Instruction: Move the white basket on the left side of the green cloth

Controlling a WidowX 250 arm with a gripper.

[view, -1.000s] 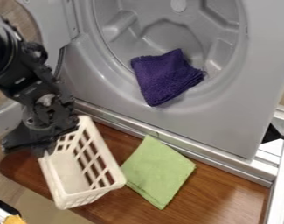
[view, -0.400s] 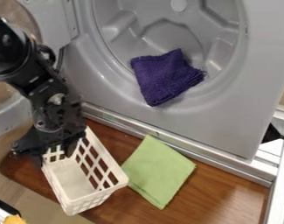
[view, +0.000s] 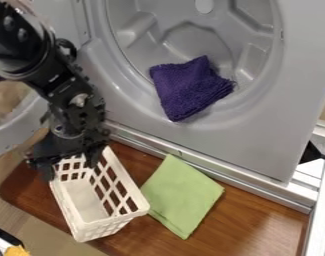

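Observation:
The black gripper (view: pixel 70 166) is at the left, over the upper end of the white basket (view: pixel 132 192). It stands open, its two fingers spread apart: one by the basket's upper left corner, the other hanging over the upper end. Parts of that end are hidden behind the gripper. The basket is a plastic lattice one, empty, with its opening facing the camera, on the brown wooden board. Its lower right corner reaches the left corner of the folded green cloth (view: pixel 181 196), which lies flat on the board.
Behind the board stands a grey machine (view: pixel 258 145) with a round drum opening, a purple cloth (view: pixel 189 89) lying at its lower lip. Its round door (view: pixel 18 129) is swung out at the left, behind the arm. A metal rail (view: pixel 211 167) borders the board.
The gripper has moved right and somewhat up. The basket has shifted a little to the right and down, closer against the green cloth, which has stayed in place.

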